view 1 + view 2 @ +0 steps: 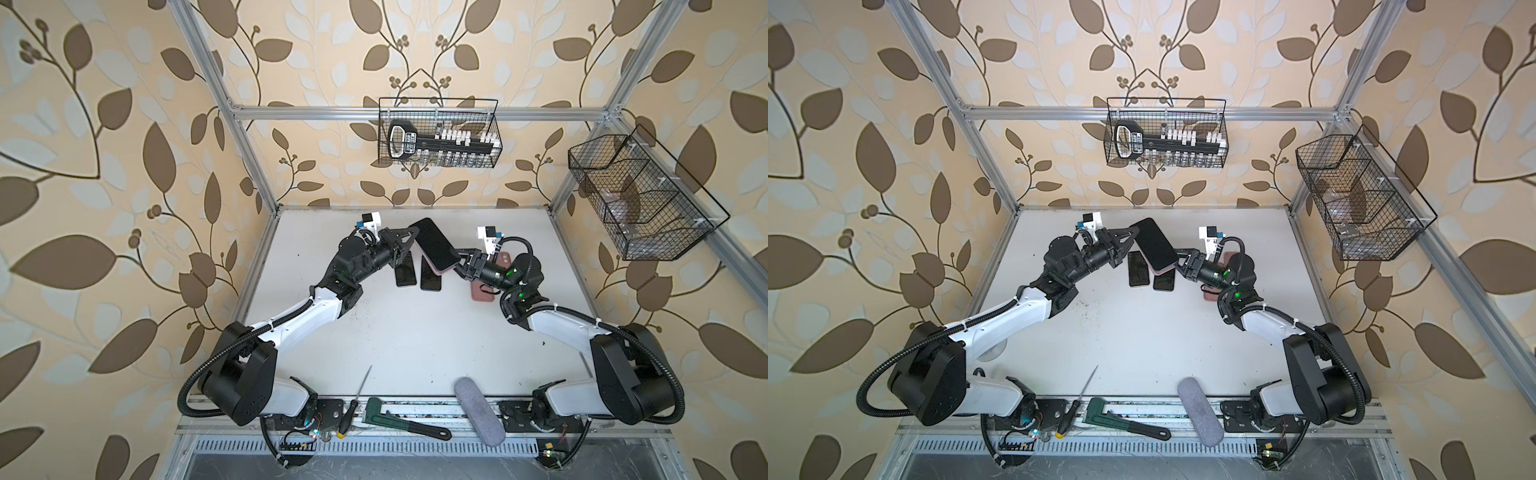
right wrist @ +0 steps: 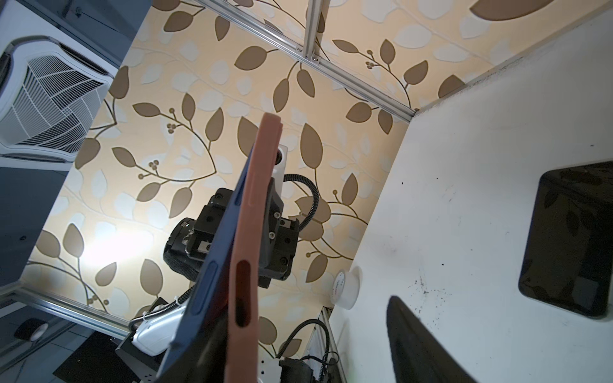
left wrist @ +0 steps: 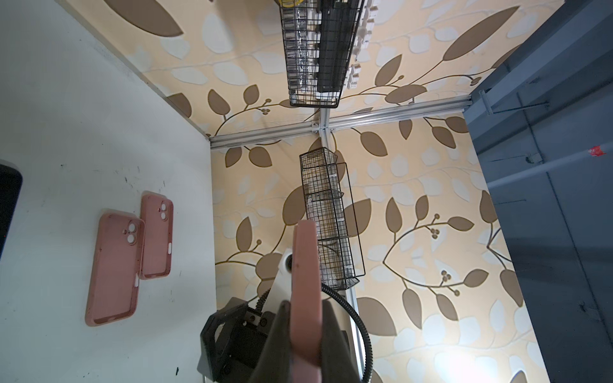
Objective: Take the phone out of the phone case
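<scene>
The phone [image 1: 436, 245] [image 1: 1154, 245], dark screen up, hangs tilted above the table in its pink phone case [image 1: 433, 272] [image 1: 1160, 272]. My left gripper [image 1: 409, 237] [image 1: 1133, 237] is shut on the far end; in the left wrist view the pink phone case [image 3: 305, 282] sits edge-on between the gripper's [image 3: 305, 308] two dark fingers. My right gripper [image 1: 459, 262] [image 1: 1177, 255] [image 2: 298, 331] is at the near end, open. There the blue phone edge [image 2: 219, 265] stands slightly apart from the case [image 2: 252, 232]. A gap separates the case from one finger [image 2: 408, 331].
Two bare phones [image 1: 405, 270] [image 1: 430, 278] lie under the held one. Two empty pink cases [image 3: 114, 268] [image 3: 156, 235] lie beneath the right arm. Wire baskets [image 1: 438, 133] [image 1: 640, 199] hang on the walls. A screwdriver [image 1: 353, 407], a wrench [image 1: 399, 419] and a grey pouch [image 1: 478, 411] rest at the front edge.
</scene>
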Robot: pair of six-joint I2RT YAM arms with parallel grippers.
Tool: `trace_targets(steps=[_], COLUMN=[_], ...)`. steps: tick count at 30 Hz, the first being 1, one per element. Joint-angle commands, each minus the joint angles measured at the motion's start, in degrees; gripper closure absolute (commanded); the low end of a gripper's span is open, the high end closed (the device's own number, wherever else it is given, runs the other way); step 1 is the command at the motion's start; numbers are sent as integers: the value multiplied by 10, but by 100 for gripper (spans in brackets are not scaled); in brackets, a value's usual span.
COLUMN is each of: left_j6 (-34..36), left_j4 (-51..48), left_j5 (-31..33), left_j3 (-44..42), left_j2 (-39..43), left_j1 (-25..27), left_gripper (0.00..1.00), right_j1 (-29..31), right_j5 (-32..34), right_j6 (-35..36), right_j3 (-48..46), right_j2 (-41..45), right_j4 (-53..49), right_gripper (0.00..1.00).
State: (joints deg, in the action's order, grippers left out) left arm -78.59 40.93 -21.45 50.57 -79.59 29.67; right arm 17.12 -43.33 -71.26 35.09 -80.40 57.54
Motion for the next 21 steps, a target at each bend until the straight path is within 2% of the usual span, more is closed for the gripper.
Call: trace_targets(steps=[1,9,21], left_j6=[30,27,32], left_j4=[30,45,50], left_j5=[3,7,17], left_j3=[38,46,45], left_j2=[-8,-44,-61], left_j1=[5,4,1], left_gripper=[100,100,100], right_j1=[2,0,-2], right_j5=[-17,-14,-8], right_j6=[-42,-75,-125], right_j3=[-14,-36,-46], right_j2=[21,52,58], right_j4=[63,67,102], right_gripper=[35,46,52])
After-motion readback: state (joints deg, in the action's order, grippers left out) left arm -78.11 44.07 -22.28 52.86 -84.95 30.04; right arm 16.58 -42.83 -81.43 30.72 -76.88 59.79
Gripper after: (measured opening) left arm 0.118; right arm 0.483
